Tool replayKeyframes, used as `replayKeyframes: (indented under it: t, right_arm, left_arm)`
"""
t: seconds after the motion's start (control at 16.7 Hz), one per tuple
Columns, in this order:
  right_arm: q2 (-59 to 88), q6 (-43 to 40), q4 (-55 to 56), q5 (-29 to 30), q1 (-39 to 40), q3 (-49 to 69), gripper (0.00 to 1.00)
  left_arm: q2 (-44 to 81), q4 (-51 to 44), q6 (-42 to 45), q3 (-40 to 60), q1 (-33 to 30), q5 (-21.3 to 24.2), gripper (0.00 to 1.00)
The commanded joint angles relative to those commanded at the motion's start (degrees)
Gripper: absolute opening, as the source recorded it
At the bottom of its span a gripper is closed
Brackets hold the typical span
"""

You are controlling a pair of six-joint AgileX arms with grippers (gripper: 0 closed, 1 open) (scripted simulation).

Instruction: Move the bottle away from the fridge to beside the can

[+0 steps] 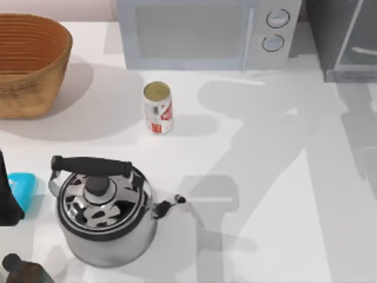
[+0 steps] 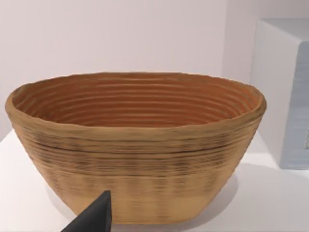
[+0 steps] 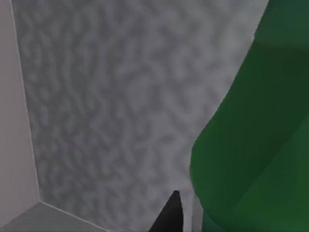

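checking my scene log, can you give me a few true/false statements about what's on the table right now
1. The can stands upright in front of the microwave. True.
2. The kettle lies tipped on its side. False: it stands upright, handle on top.
3. The basket sits at the table's far left. True.
4. The bottle stands beside the can. False: in the right wrist view it is close against a mottled grey surface, and no bottle stands by the can.
5. The fridge is at the table's far left. False: far right.

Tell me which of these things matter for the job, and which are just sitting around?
Job: bottle, can, fridge.

Lying about: basket, kettle, microwave, brown bottle top, blue object.
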Motion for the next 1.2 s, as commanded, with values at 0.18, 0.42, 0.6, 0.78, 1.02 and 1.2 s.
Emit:
replayKeyframes:
  t: [0.18,0.42,0.6,0.78,1.02,1.2]
  right_arm:
    - [0.1,0.1,0.3,0.0,0.0,-0.3,0.00]
    - [-4.5,0.2,3.2,-0.1,0.2,-6.6,0.00]
    - [-10.2,0.2,7.1,0.0,0.3,-17.4,0.00]
    - [-16.5,0.3,11.5,0.1,0.5,-30.0,0.00]
    - [-23.1,0.5,16.3,0.3,0.7,-40.6,0.00]
    - [-24.4,0.5,17.2,0.4,0.7,-42.3,0.00]
  left_arm:
    - [0.0,0.0,0.0,0.0,0.0,0.0,1.00]
    - [0.0,0.0,0.0,0.0,0.0,0.0,1.00]
    - [0.0,0.0,0.0,0.0,0.0,0.0,1.00]
    - [0.0,0.0,0.0,0.0,0.0,0.0,1.00]
    - [0.0,0.0,0.0,0.0,0.0,0.0,1.00]
    - [0.0,0.0,0.0,0.0,0.0,0.0,1.00]
